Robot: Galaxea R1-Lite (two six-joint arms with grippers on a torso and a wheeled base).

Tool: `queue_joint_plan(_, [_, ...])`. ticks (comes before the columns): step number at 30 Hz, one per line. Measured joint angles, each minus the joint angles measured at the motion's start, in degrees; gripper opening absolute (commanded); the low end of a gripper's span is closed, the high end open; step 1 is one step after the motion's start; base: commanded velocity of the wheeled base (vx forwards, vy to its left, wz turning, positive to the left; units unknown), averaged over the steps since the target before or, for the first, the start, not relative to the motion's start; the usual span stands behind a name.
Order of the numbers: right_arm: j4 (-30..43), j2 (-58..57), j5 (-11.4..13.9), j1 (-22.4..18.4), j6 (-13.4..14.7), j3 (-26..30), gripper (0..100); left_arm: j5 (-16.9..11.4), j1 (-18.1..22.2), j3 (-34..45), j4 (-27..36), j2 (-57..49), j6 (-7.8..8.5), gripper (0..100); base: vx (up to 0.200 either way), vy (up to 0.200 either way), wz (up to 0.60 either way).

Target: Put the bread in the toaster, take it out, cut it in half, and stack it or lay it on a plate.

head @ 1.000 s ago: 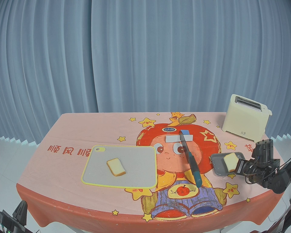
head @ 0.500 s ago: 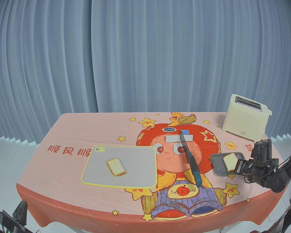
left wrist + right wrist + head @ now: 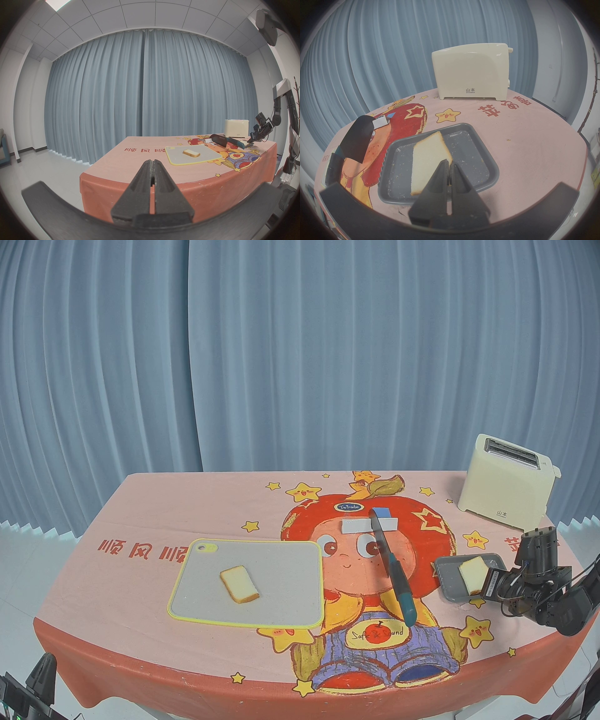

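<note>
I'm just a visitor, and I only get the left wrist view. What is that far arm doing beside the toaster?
Observer: The right tool is shut on nothing, against a bread half, which is lying in a grey tray.
Operator: Anything in the toaster?
Observer: The head view shows no bread sticking out of the toaster.
Operator: And the dark thing mid-table?
Observer: A knife, lying free between the cutting board and the tray.

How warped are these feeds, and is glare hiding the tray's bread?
Head view: fisheye bows the curtain and table edge; no glare on that bread. Right wrist view: dark corners, faint sheen on the toaster, bread evenly lit. Left wrist view: same dark rim.
</note>
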Motion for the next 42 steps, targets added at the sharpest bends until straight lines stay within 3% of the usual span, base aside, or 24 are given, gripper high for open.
queue_joint_plan(27, [0.01,-0.79,-0.09,0.67,0.17,-0.55,100,0.0,0.02,0.0,-0.02,0.0,0.0,0,0.0,0.0,0.0])
queue_joint_plan(42, [0.22,-10.11,-0.61,5.33,-0.6,-0.44,100,0.0,0.0,0.0,0.02,0.0,0.0,0,0.0,0.0,0.0])
